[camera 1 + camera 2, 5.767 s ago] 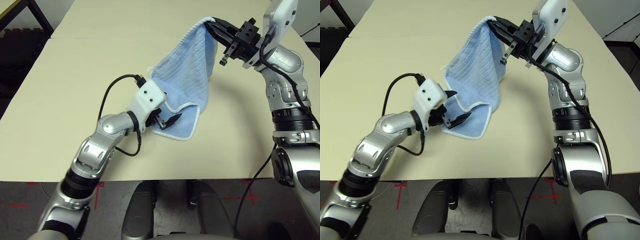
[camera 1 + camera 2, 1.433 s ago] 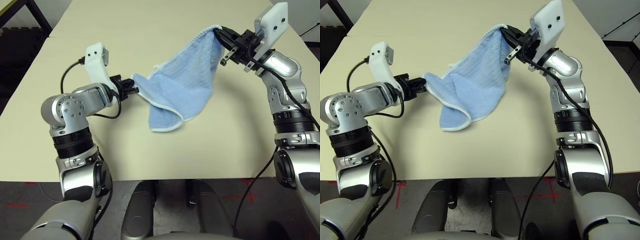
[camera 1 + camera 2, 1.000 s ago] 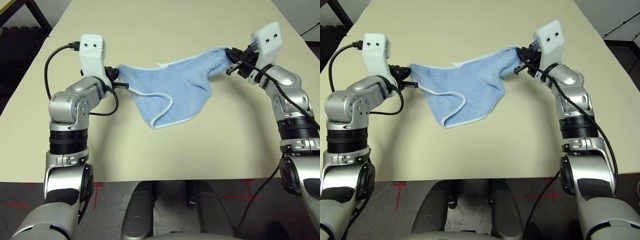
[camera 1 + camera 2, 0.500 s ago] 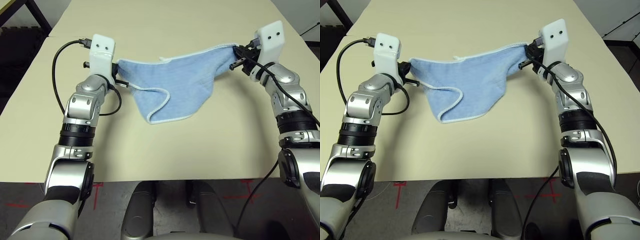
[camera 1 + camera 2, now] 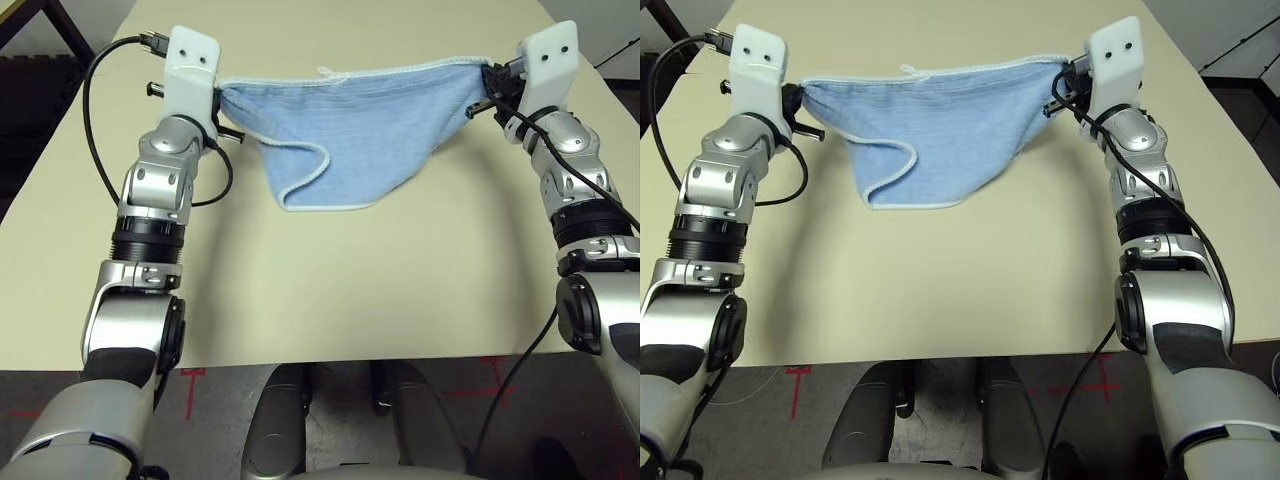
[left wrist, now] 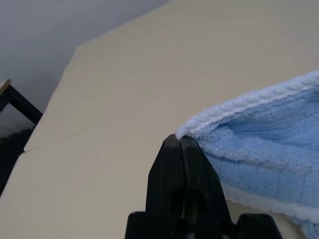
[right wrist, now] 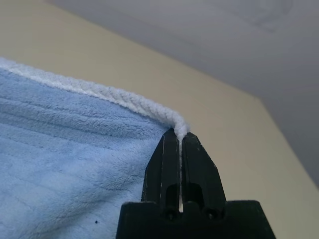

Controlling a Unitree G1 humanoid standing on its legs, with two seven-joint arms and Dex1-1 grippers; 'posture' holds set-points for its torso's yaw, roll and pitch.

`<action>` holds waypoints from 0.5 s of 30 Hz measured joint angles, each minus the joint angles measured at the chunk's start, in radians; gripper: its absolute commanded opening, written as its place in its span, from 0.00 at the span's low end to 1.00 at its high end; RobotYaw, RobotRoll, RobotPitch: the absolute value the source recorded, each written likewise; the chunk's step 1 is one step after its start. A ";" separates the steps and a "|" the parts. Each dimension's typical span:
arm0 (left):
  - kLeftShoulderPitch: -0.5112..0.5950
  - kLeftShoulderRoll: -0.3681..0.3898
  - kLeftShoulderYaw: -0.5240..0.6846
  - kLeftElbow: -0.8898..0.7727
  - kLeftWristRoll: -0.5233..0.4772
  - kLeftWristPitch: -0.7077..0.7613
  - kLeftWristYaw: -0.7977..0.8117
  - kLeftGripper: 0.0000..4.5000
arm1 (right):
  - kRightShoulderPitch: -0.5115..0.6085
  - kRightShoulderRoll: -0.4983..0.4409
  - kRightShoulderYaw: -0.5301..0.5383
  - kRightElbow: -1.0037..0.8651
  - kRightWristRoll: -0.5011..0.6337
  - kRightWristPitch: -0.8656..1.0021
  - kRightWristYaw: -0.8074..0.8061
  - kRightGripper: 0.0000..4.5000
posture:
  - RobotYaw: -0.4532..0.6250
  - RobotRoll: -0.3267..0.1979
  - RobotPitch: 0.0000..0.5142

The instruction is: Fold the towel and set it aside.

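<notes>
The towel (image 5: 365,125) spans between both grippers at 12 o'clock over the bench (image 5: 380,280). The left end effector (image 6: 179,138), at 11 o'clock, is clenched on one towel corner. The right end effector (image 7: 180,137), at 1 o'clock, is clenched on another. The white edging (image 5: 410,70) runs nearly straight between them. A curled edge (image 5: 322,165) lies toward the towel's 8 o'clock side.
</notes>
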 measured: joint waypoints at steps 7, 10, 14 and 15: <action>-0.042 0.023 0.008 0.040 0.039 -0.071 0.005 0.00 | -0.031 0.000 0.000 0.052 -0.008 -0.067 -0.035 0.00 | 0.45 0.62 0.46; -0.042 0.030 0.008 0.051 0.055 -0.088 0.003 0.00 | -0.038 0.000 0.000 0.071 -0.017 -0.083 -0.043 0.00 | 0.45 0.62 0.46; -0.057 0.038 0.008 0.077 0.065 -0.103 0.002 0.00 | -0.061 -0.001 0.000 0.091 -0.022 -0.105 -0.053 0.00 | 0.46 0.62 0.46; -0.065 0.040 0.008 0.079 0.070 -0.108 0.002 0.00 | -0.064 -0.002 0.000 0.094 -0.026 -0.110 -0.056 0.00 | 0.46 0.62 0.46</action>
